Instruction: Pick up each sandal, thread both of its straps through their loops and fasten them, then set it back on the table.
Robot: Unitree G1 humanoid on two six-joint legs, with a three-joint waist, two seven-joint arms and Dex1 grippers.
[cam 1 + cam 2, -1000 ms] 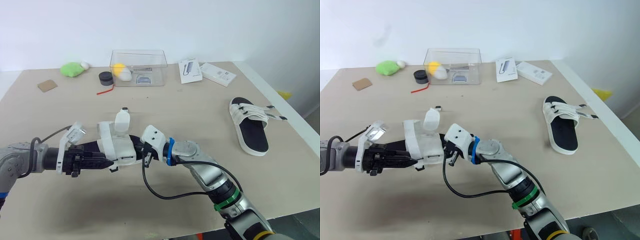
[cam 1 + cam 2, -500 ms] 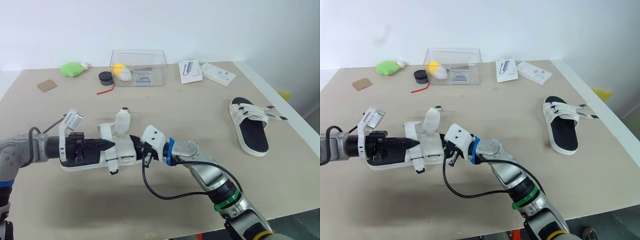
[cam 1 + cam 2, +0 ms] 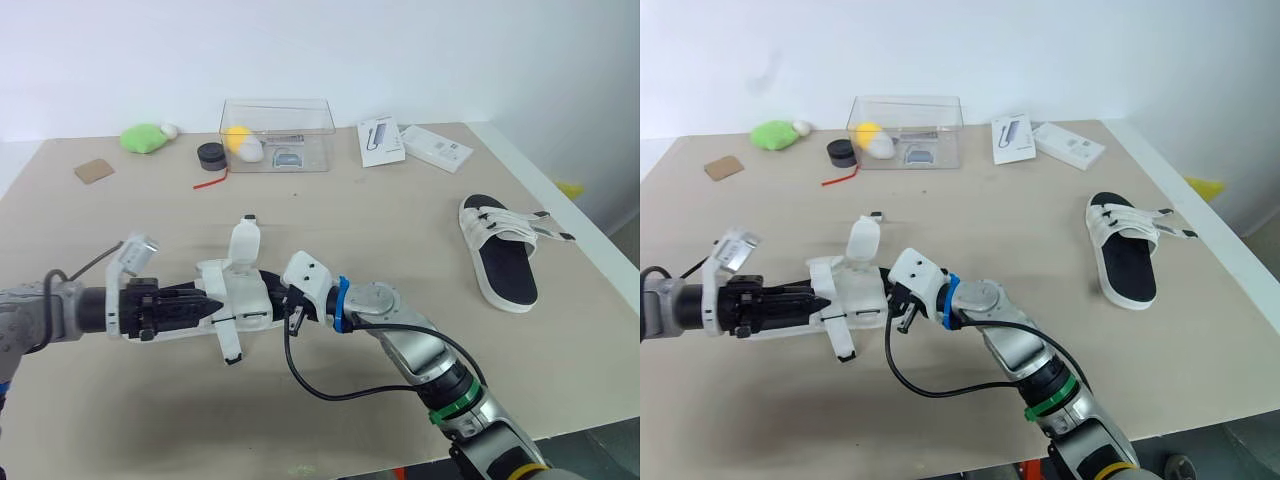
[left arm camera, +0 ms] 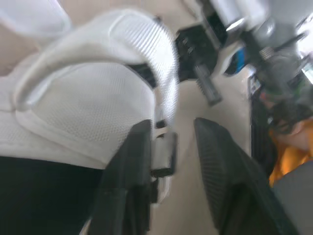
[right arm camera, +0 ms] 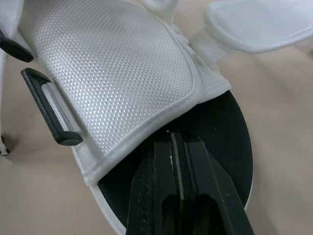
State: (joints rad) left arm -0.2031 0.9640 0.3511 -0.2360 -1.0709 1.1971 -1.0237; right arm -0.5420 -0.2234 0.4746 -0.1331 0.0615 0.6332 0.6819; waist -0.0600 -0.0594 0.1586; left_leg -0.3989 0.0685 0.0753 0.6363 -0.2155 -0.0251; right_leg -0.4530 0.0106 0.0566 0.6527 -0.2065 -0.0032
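Across the far side of the beige table (image 3: 400,220): a clear box (image 3: 277,135). Near the right edge, well apart from both arms: the far sandal (image 3: 500,250), sole down. At front left, between the two grippers: the near sandal (image 3: 240,295), one strap flap sticking up. Right gripper (image 5: 178,139) closed, tips pressed on the black footbed just short of the wide strap (image 5: 112,63). Left gripper (image 4: 171,129) parted, either side of a black loop (image 4: 164,155), not clamping it.

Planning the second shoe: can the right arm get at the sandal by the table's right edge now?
Probably, once freed: the right pincer is shut against the footbed of the near sandal, but bare table lies between it and the far sandal.
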